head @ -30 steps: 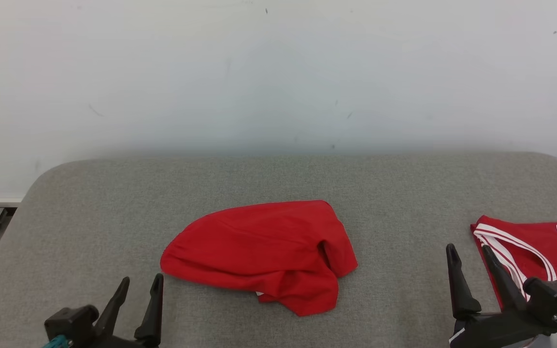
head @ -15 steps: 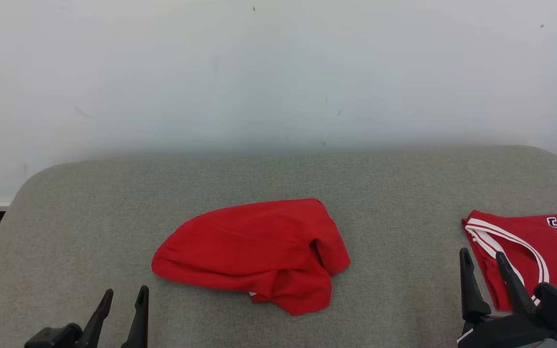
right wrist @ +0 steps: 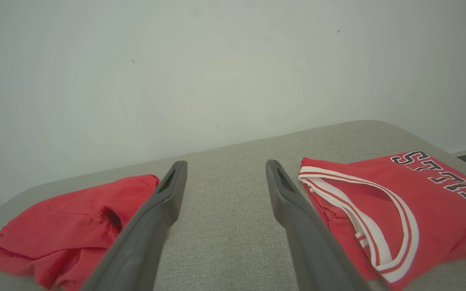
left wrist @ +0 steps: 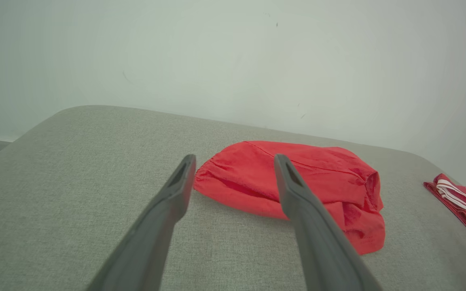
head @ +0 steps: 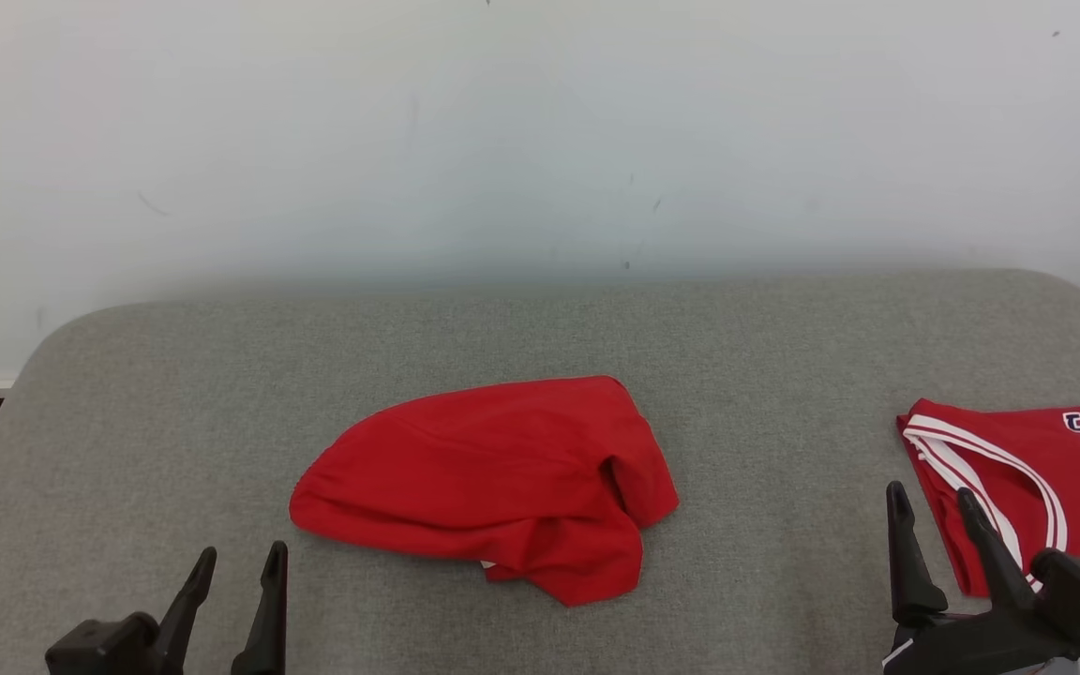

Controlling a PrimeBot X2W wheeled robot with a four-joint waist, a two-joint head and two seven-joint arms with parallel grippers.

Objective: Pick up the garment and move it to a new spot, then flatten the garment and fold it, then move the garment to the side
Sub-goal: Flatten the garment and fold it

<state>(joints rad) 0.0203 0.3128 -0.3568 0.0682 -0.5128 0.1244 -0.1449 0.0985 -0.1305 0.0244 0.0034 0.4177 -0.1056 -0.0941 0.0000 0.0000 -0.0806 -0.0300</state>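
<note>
In the head view a crumpled red garment (head: pixel 484 487) lies near the middle of a grey padded table (head: pixel 502 319), loose and bunched, with its right end folded over on itself and a small white bit at its near edge that may be a label. A pale wall (head: pixel 540 131) rises behind the table. At the table's right end, well apart from the garment, lies a red jersey (head: pixel 1065 469) with white trim and dark letters cut off by the picture's edge. The left gripper (head: pixel 244 551) shows at the lower left, its two dark fingers spread and holding nothing, near the garment's left end but not touching it. The right gripper (head: pixel 930 491) shows at the lower right, fingers also apart and empty, just beside the jersey's trimmed edge. In the left wrist view the left fingers stand wide over bare table and point at the garment's gathered left end, which lies beyond their tips; the jersey peeks in at the far right. In the right wrist view the right fingers are parted over bare table, with the garment to their left and the jersey to their right, flat and letters up.
</note>
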